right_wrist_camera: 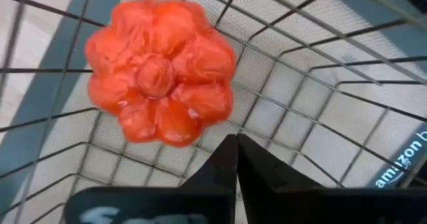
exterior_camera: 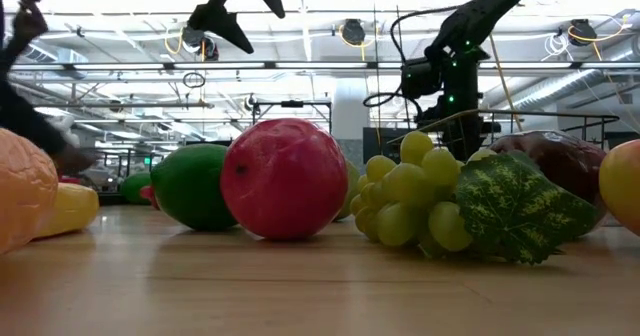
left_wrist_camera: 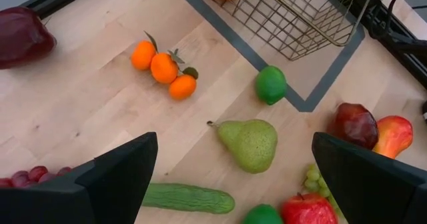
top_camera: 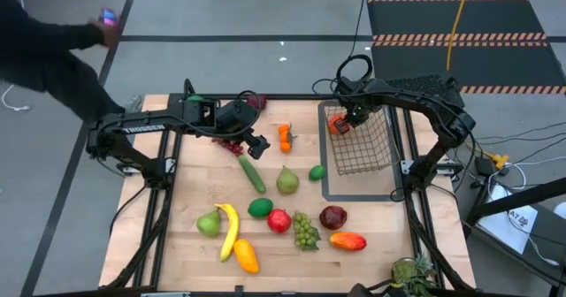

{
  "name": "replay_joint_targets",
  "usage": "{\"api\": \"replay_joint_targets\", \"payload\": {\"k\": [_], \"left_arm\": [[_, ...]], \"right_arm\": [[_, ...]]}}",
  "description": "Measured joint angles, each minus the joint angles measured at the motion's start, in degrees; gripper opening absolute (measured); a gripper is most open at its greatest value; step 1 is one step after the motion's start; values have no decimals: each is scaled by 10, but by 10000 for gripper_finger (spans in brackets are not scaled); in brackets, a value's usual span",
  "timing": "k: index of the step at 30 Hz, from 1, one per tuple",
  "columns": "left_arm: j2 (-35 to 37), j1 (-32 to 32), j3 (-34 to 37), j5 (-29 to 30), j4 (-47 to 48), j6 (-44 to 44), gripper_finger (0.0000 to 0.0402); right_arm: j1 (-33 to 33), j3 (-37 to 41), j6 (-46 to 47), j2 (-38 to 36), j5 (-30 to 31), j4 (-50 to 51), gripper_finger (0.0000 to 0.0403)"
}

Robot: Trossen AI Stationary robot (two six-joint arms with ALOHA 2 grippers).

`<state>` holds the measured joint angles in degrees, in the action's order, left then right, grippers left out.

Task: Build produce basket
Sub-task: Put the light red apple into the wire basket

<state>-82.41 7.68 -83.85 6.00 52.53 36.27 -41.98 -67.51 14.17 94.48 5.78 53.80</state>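
Note:
The wire basket [top_camera: 367, 147] stands at the far right of the table on a flat dark tray frame [top_camera: 329, 186]. A ribbed orange-red fruit [right_wrist_camera: 160, 71] lies on the basket's floor in its far left corner. My right gripper [right_wrist_camera: 237, 144] points down into the basket, shut, its tips just beside that fruit with nothing between them. My left gripper [left_wrist_camera: 233, 184] hangs open above the table's middle, over the cucumber [left_wrist_camera: 187, 199] and a pear [left_wrist_camera: 250, 144]. Oranges [left_wrist_camera: 163, 67], a lime [left_wrist_camera: 270, 84], apples, grapes [top_camera: 305, 231], a banana [top_camera: 230, 229] and a mango [top_camera: 348, 240] lie loose on the wood.
A person in dark clothes [top_camera: 53, 58] stands beyond the far left corner. Purple grapes [top_camera: 232, 145] and a dark red fruit [top_camera: 255, 101] lie under the left arm. A pineapple top [top_camera: 411, 275] shows at the near right edge. Bare wood lies between the oranges and the pear.

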Motion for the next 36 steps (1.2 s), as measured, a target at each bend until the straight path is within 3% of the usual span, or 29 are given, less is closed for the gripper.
{"api": "replay_joint_targets", "payload": {"k": [7,14,21,27,36], "left_arm": [[0,0,0,0,19,3,397],[0,14,0,0,122,27,397],[-1,70,0,-20,134,-34,397],[-13,130,-1,-60,151,-75,397],[-33,201,41,-61,176,26,397]], "right_arm": [[-2,0,-1,-38,2,9,1],[-2,0,-1,-108,-2,23,0],[-1,0,-31,-196,-36,20,0],[-4,0,-145,-240,-61,-14,0],[-4,0,-285,-249,-63,-88,0]]}}
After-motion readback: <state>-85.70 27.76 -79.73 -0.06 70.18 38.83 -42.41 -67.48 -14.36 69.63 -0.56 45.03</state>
